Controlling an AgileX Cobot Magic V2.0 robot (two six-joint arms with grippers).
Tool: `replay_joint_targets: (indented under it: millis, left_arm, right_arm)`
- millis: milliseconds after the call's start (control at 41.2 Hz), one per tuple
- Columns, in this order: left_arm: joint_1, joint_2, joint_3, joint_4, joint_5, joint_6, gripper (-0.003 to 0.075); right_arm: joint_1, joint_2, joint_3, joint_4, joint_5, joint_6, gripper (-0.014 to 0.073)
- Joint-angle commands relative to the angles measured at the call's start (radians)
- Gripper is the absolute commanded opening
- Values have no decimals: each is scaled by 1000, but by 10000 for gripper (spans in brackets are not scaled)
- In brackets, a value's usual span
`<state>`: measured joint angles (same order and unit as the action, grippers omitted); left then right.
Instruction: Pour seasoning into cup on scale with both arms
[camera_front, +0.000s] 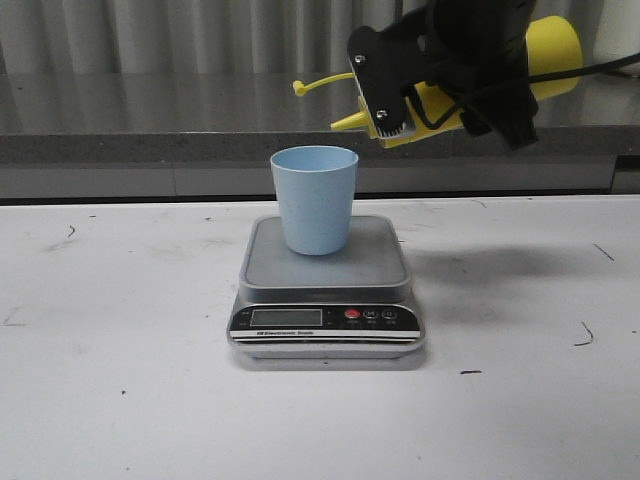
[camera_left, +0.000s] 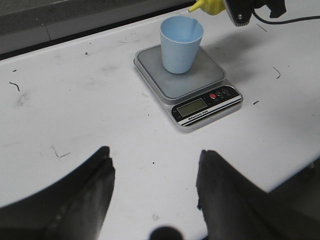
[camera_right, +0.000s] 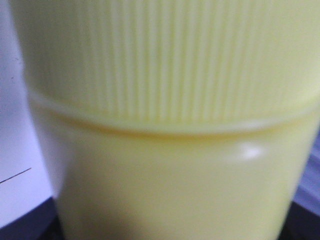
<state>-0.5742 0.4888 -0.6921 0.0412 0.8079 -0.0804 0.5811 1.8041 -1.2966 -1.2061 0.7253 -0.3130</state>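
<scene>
The pale blue cup (camera_front: 314, 200) stands upright on the steel platform of the scale (camera_front: 378, 262). My right gripper (camera_front: 410, 112) is shut on the yellow seasoning bottle (camera_front: 555, 48) and holds it tipped almost level, up and right of the cup. The cone nozzle (camera_front: 345, 122) points left, just right of and above the cup's rim, with the tethered cap (camera_front: 300, 88) hanging out beyond it. The bottle (camera_right: 170, 125) fills the right wrist view. My left gripper (camera_left: 155, 160) is open and empty over bare table, well short of the scale (camera_left: 202, 75) and cup (camera_left: 181, 42).
The scale's black front panel (camera_front: 325, 318) with a display and a red button faces the table's front. A grey ledge (camera_front: 150, 140) runs along the back of the white table. Small dark marks dot the tabletop (camera_front: 120, 330).
</scene>
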Motion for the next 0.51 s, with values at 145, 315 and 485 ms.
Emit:
replay_joint_targets:
  millis: [145, 315, 485]
  left_arm:
    - [-7, 3, -25, 3, -70, -4, 365]
    - [-7, 3, -25, 3, -70, -4, 365]
    - [-7, 3, -25, 3, -70, -4, 365]
  right_arm:
    - [0, -53, -38, -99, 6, 1, 363]
    - [0, -53, -38, -99, -16, 89, 363]
    - [0, -59, -38, -99, -25, 414, 363]
